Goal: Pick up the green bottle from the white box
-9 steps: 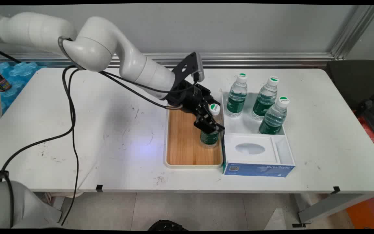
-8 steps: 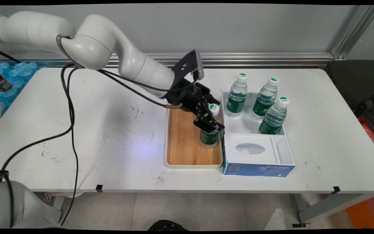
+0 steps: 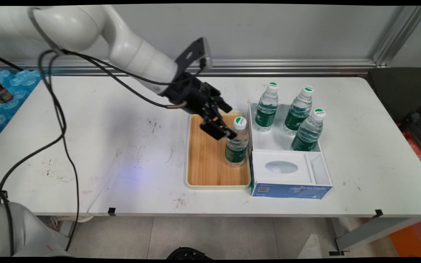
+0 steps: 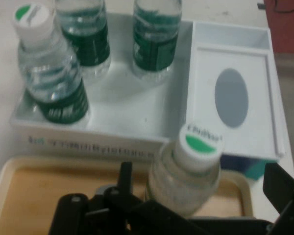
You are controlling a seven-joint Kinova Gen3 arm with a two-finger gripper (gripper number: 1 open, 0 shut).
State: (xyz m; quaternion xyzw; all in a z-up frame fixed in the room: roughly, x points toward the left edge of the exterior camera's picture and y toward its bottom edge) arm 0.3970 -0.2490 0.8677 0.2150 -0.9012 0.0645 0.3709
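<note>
Hovering just left of a water bottle [image 3: 236, 144] standing on the wooden tray [image 3: 207, 160], the end effector [image 3: 220, 130] is spreading its fingers, clear of it. Three bottles [image 3: 300, 109] are standing in the white box [image 3: 287, 171] right of the tray.

Looking along the hand, the bottle [image 4: 188, 171] is sitting between the spread fingers [image 4: 281, 188], untouched.

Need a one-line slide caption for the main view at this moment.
Open pincer beside a water bottle standing on the wooden tray, three more bottles in the white box.
</note>
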